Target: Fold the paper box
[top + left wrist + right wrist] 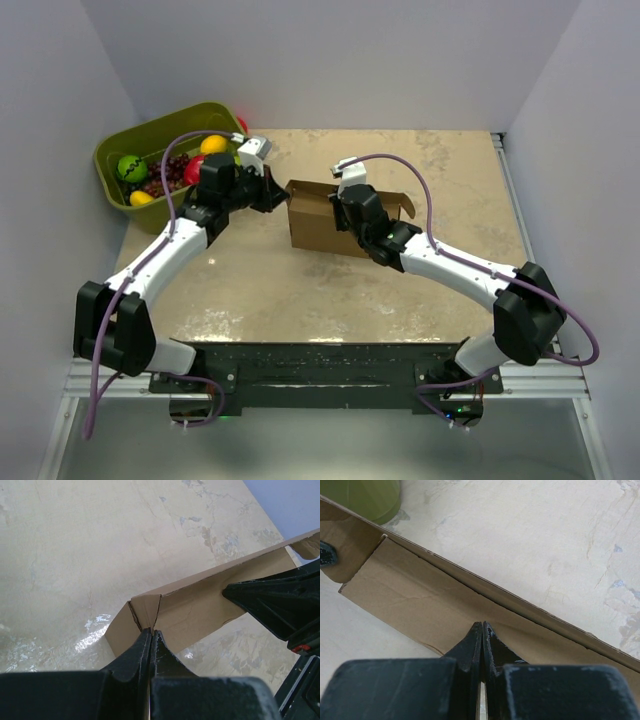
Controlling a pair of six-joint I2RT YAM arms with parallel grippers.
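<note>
Mid-fold, left claw point(151, 635) and right claw point(482, 627) each clamp the paper box point(318, 228); next, I reckon, fold its wall along the crease.

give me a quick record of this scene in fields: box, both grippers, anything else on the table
paper box: brown cardboard, partly folded, top open, standing on the table between the two arms
left gripper: shut, pinching the box's corner flap
right gripper: shut, pinching the edge of a long wall of the box
green bin: far left of the table, apart from the box, holds fruit
task state: box not yet closed
</note>
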